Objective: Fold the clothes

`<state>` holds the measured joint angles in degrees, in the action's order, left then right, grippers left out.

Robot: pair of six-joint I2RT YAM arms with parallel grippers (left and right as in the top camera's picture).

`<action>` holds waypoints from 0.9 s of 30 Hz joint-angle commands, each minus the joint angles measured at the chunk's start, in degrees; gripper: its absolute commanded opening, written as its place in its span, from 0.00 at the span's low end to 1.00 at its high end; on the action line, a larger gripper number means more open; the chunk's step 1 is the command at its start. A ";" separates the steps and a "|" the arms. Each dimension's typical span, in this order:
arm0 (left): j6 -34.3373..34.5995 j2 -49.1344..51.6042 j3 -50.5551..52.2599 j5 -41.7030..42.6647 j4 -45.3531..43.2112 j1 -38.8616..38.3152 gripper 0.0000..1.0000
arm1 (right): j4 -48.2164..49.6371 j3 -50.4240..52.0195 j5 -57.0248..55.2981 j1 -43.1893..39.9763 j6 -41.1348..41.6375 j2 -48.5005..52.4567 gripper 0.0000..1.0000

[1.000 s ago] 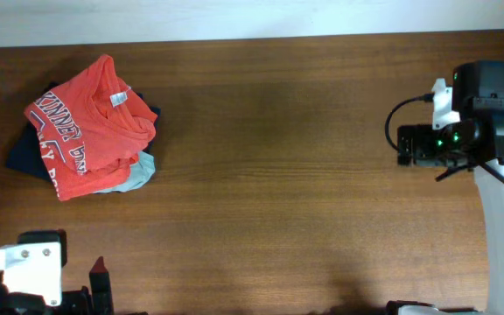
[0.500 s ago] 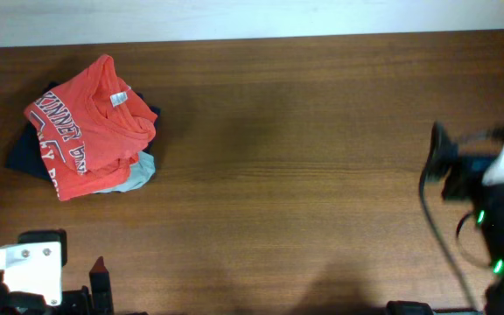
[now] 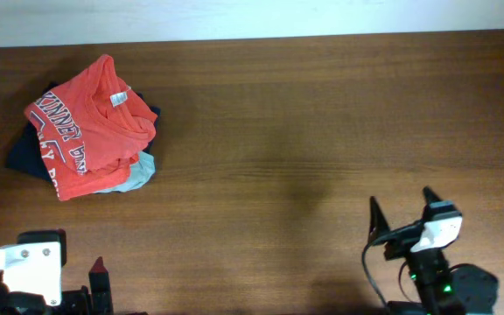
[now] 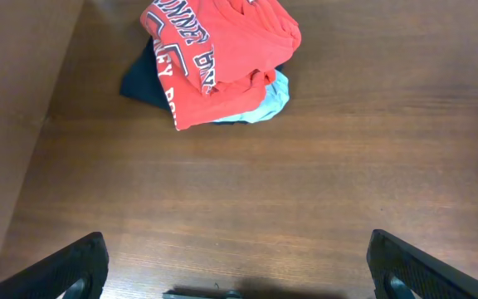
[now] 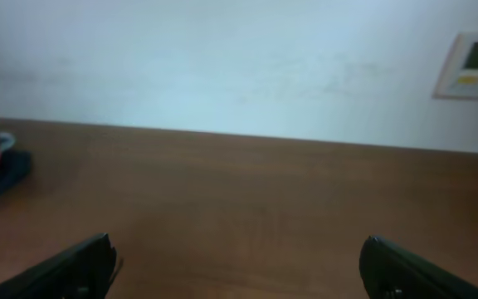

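1. Found the clothes (image 3: pixel 86 140) heaped in one pile at the far-left of the counter (image 3: pixel 287 131), near its back edge
2. Noted orange-red T-shirt (image 3: pixel 94 131) on top, navy-and-white lettering partly readable, white neck tag (image 3: pixel 119 98) exposed
3. Noted pale grey-blue garment (image 3: pixel 136 173) protruding beneath at the pile's near-right corner, and navy garment (image 3: pixel 20 157) protruding at its left
4. Found left jaws released, spread wide, grasping nothing, over bare counter at the near-left, well apart from the pile
5. Found right jaws released, spread wide, grasping nothing, at the near-right edge, well apart from the pile
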<state>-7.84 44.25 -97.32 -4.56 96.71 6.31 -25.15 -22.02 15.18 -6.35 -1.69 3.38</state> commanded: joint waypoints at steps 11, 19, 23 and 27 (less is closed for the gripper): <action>0.50 -0.13 0.04 -0.42 -0.02 -0.31 0.99 | 1.77 6.10 -8.39 7.06 -8.83 -3.17 0.98; 0.52 -0.13 0.04 -0.42 -0.02 -0.31 0.99 | 5.27 15.21 -11.37 9.38 -9.03 -3.17 0.98; 0.50 -0.13 0.04 -0.42 -0.02 -0.31 0.99 | 10.01 17.40 -11.65 9.33 -8.83 -3.02 0.98; 0.50 -0.13 0.04 -0.42 -0.02 -0.31 0.99 | 10.01 17.40 -11.85 9.33 -8.83 -2.84 0.98</action>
<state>-7.84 44.25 -97.25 -4.56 96.71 6.31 -15.38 -5.21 4.73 2.63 -10.55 0.91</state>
